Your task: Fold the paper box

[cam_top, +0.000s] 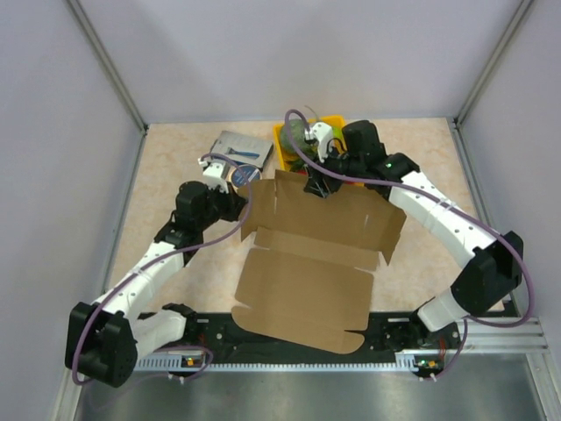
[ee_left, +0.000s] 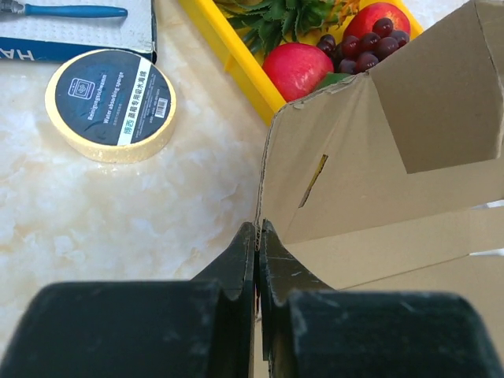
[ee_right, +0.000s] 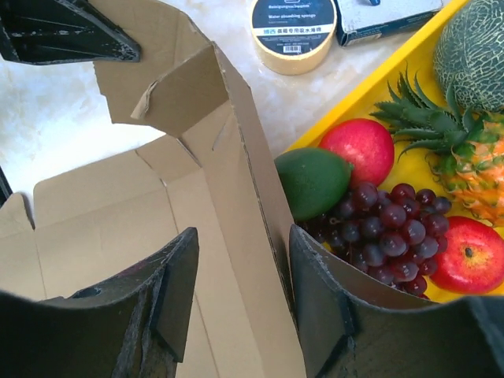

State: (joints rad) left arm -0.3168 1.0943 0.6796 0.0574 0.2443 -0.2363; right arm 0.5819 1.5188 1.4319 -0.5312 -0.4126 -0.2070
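Observation:
The paper box (cam_top: 307, 281) lies open in the middle of the table, its lid panel flat towards the arms and its back and left walls raised. My left gripper (ee_left: 257, 230) is shut on the upright left corner edge of the cardboard (ee_left: 378, 181); from above it sits at the box's left back corner (cam_top: 244, 203). My right gripper (ee_right: 244, 236) stands open astride the raised back wall (ee_right: 236, 181), which runs close to the right finger without being pinched. From above, the right gripper (cam_top: 316, 187) is at the middle of the back wall.
A yellow tray (cam_top: 280, 145) of fruit stands right behind the box's back wall, its grapes and apples (ee_right: 394, 216) next to my right finger. A round yellow roll (ee_left: 110, 106) and a blue-grey packet (cam_top: 238, 147) lie at the back left.

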